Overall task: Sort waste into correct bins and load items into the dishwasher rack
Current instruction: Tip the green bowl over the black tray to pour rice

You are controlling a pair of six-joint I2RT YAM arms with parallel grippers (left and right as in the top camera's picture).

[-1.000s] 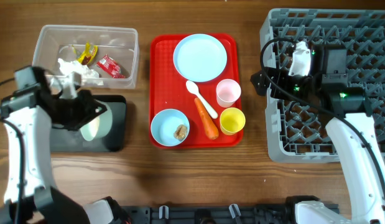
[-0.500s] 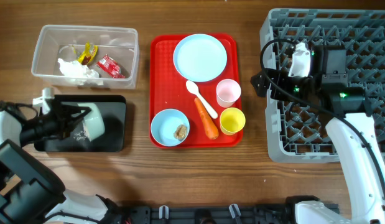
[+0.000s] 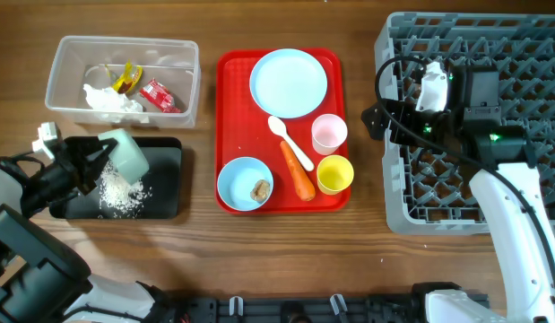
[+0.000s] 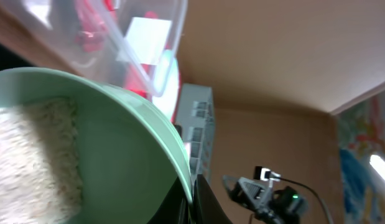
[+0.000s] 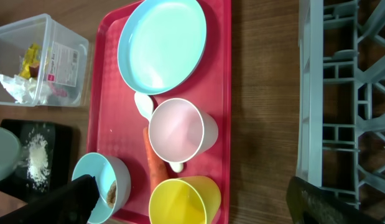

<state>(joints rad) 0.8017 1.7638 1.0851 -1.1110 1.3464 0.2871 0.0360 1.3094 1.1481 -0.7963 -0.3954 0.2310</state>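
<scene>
My left gripper is shut on the rim of a pale green bowl, holding it tipped over the black tray. White rice lies scattered on that tray. In the left wrist view the fingers pinch the bowl's rim, and some rice still sits inside. My right gripper hangs open at the left edge of the grey rack, nothing between its fingers. The clear tub holds wrappers and tissue.
The red tray carries a plate, white spoon, pink cup, yellow cup, carrot and a second bowl with a brown lump. Bare wood separates tray and rack.
The left gripper tipped the bowl further and shifted it toward the tray's back left. Rice has spilled onto the black tray. The right arm has not moved.
</scene>
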